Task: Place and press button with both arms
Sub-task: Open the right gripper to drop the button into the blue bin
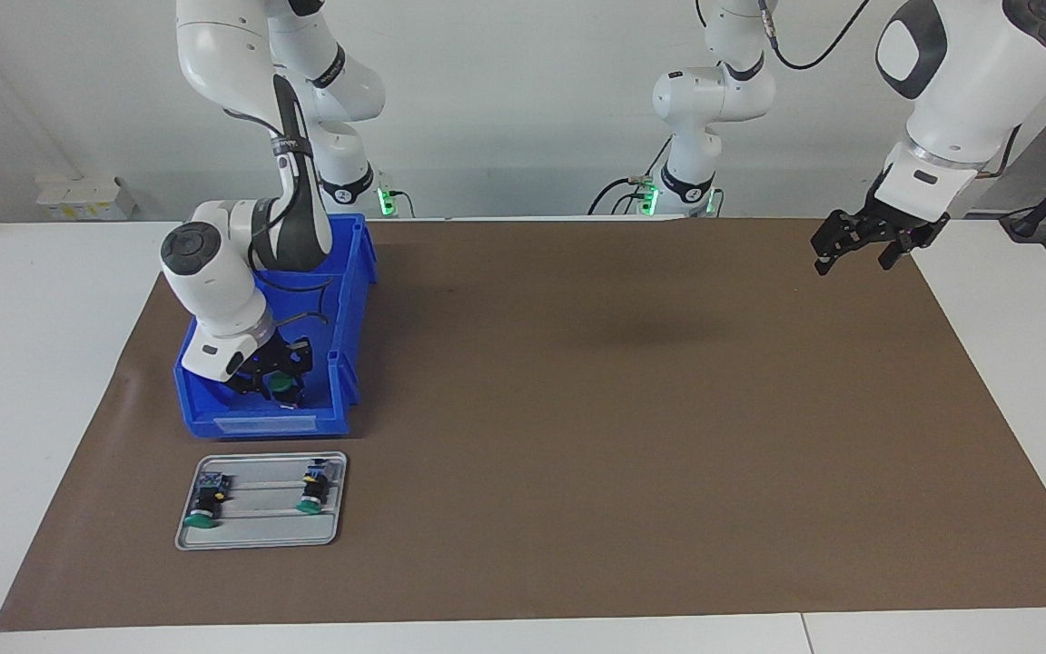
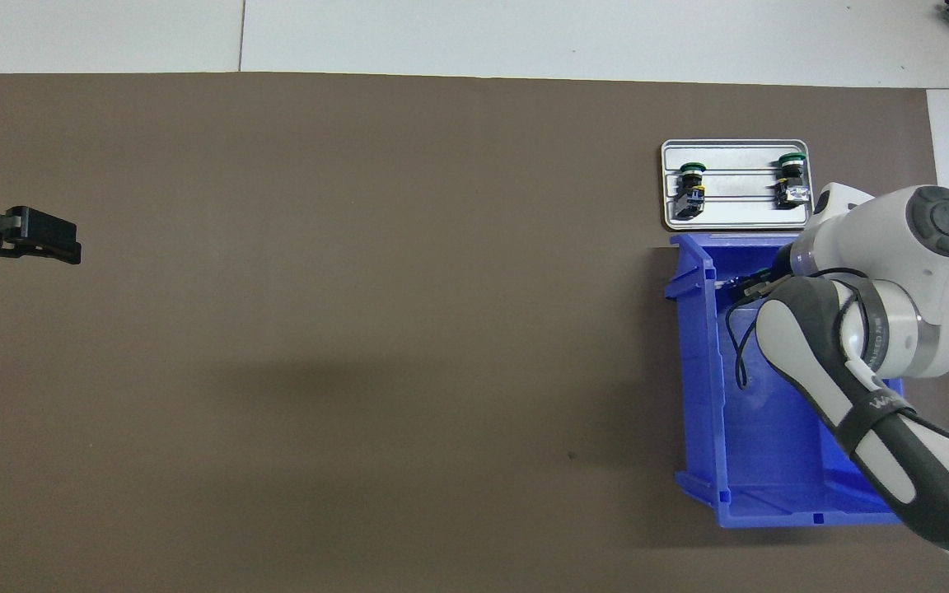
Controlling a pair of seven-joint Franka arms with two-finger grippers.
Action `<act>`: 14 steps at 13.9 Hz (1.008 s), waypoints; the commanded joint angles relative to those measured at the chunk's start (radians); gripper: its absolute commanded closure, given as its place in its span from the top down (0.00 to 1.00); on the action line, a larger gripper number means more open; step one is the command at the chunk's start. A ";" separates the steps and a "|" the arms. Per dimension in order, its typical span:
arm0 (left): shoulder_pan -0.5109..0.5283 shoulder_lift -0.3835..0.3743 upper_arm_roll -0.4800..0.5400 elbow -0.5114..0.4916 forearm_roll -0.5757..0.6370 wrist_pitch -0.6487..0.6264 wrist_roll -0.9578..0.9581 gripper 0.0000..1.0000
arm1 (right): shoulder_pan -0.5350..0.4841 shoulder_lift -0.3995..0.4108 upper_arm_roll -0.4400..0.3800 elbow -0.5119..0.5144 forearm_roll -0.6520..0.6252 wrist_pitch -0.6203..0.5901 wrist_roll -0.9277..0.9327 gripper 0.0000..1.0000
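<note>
The right gripper [image 1: 273,380] is down inside the big blue plastic bin [image 1: 350,300], around a small green-capped button [image 1: 285,385]; whether it pinches cannot be told. The left gripper [image 1: 857,247] waits spread wide over the mat. The button looks light, hard and a bit slippery, so its black body seems the best place to grip.

Strap lettering: on the right arm [image 2: 870,362], lower right of the overhead frame, you see grey print, too small to read.
Elsewhere: no legible text.

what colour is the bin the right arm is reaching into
Blue: the bin is solid bright blue, clearest in the facing view.
</note>
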 commanded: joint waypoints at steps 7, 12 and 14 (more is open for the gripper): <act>0.006 -0.028 -0.002 -0.030 0.001 -0.002 0.003 1.00 | -0.006 -0.167 0.012 0.000 0.015 -0.074 0.391 1.00; 0.006 -0.028 -0.001 -0.030 0.001 -0.002 0.003 1.00 | -0.012 -0.225 0.012 0.133 0.015 -0.237 0.471 1.00; 0.006 -0.028 -0.002 -0.030 0.001 -0.002 0.003 1.00 | -0.011 -0.225 0.012 0.242 0.015 -0.354 0.479 1.00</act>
